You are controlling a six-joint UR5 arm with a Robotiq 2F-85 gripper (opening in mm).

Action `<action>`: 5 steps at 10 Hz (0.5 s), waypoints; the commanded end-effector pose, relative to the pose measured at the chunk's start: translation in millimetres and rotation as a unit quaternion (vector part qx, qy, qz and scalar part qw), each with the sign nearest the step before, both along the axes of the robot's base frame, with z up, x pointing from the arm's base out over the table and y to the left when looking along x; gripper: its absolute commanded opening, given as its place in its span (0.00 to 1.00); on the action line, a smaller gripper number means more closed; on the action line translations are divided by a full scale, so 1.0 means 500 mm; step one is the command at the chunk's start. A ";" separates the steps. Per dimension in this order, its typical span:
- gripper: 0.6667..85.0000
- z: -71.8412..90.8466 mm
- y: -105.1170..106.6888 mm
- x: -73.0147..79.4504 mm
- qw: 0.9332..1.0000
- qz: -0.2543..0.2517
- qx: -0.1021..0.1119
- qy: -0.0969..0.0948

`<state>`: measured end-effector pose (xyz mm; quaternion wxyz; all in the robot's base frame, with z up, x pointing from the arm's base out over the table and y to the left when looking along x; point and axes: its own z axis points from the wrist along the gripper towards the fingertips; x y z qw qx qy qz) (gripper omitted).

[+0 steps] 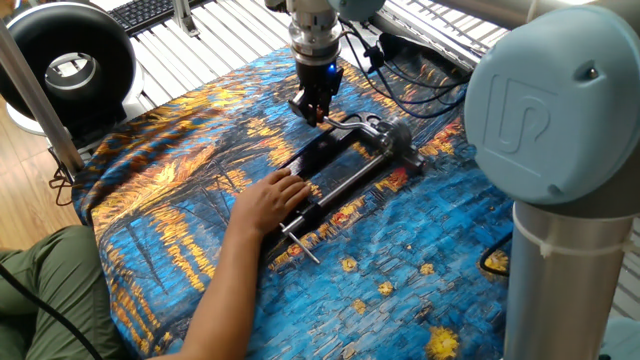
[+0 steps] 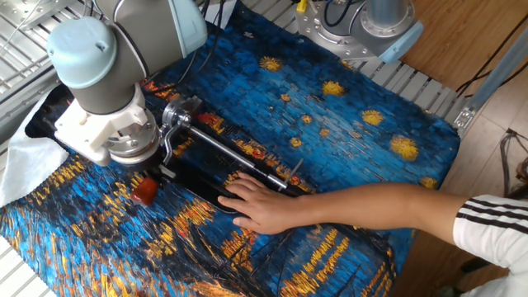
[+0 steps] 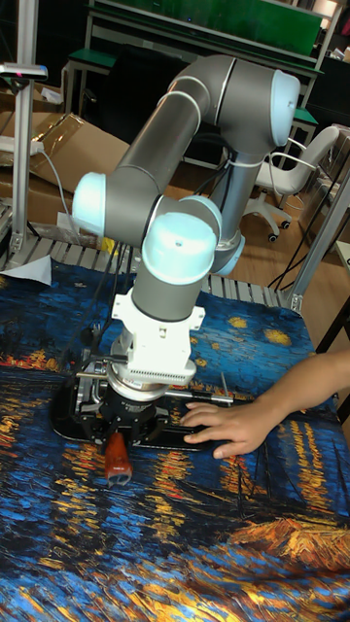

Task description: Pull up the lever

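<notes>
The lever's reddish-brown knob (image 2: 145, 190) pokes out just below my gripper (image 2: 153, 175), and the lever's curved silver arm (image 2: 169, 148) runs up to the clamp's grey metal head (image 2: 183, 114). In the tall fixed view the knob (image 3: 118, 457) hangs under the gripper (image 3: 126, 430), which looks shut on the lever. From one fixed view the gripper (image 1: 314, 112) stands at the far end of the black clamp frame (image 1: 325, 152) and hides most of the knob. A person's hand (image 1: 268, 200) presses the clamp down.
The thin screw rod (image 1: 345, 185) with its small crossbar (image 1: 300, 243) lies along the clamp. A blue and orange painted cloth (image 1: 180, 160) covers the table. A black ring-shaped device (image 1: 65, 62) and cables (image 1: 405, 60) sit at the back. My own arm's base (image 2: 363, 25) stands at the far edge.
</notes>
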<state>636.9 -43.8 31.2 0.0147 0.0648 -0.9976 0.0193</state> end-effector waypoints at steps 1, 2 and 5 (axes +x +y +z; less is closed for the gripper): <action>0.21 0.029 0.002 -0.012 1.000 -0.007 -0.001 0.005; 0.21 0.035 -0.001 -0.015 1.000 -0.007 -0.003 0.006; 0.18 0.059 -0.010 -0.035 1.000 -0.013 -0.017 0.016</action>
